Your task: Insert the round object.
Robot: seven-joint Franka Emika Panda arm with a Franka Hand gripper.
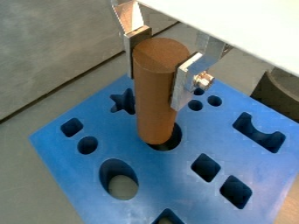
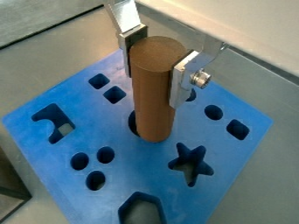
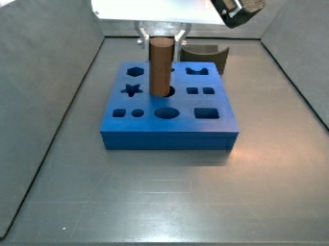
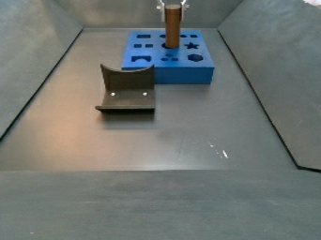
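The round object, a brown wooden peg point(image 1: 156, 92), is held upright with its lower end just to one side of the round hole of the blue block point(image 1: 82, 162). It shows in the same place in a wrist view point(image 2: 152, 87) and in both side views point(image 3: 161, 65) point(image 4: 171, 33). My gripper point(image 1: 160, 63) is shut on the peg's upper part, with a silver finger point(image 1: 187, 80) on each side. It also shows in a wrist view point(image 2: 159, 61) and in a side view point(image 3: 162, 40). The peg's lower tip is in view outside the hole. The blue block point(image 3: 167, 120) point(image 4: 170, 58) point(image 2: 70, 105) has several shaped holes.
A dark curved grey-brown piece point(image 4: 127, 89) lies on the grey floor in front of the block in a side view. It shows behind the block in a side view point(image 3: 207, 56) and at the frame edge in a wrist view point(image 1: 282, 92). Grey walls enclose the floor.
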